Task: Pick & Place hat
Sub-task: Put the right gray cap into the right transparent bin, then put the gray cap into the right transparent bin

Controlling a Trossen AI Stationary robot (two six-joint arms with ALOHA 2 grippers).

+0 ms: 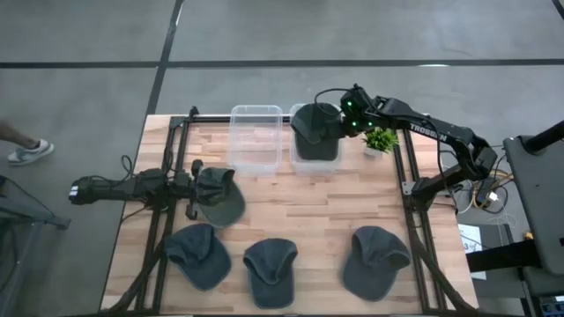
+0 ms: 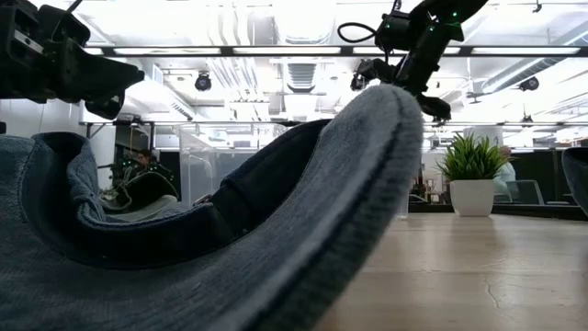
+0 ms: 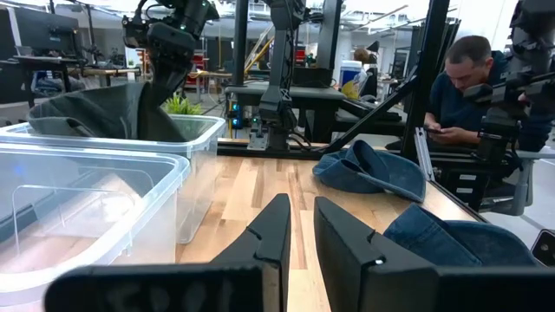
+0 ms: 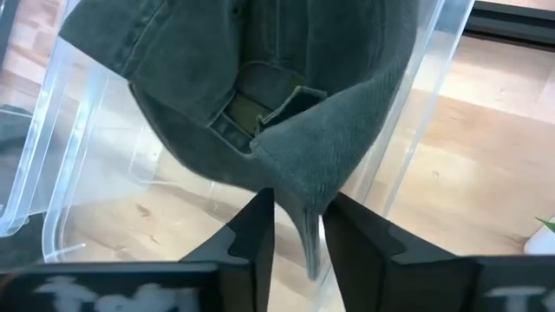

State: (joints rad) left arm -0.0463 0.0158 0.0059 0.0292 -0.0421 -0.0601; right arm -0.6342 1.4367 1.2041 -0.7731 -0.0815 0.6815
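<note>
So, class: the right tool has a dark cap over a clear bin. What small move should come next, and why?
Probably open the right tool wider and lift clear. The dark cap already hangs over the right clear bin, yet a fold of its cloth sits between the fingers, so it may not drop free.

I note the right gripper [image 4: 297,227] extended over the bench's far edge, fingers slightly parted. My left gripper [image 3: 300,232] sits near the left edge, jaws narrow.
</note>
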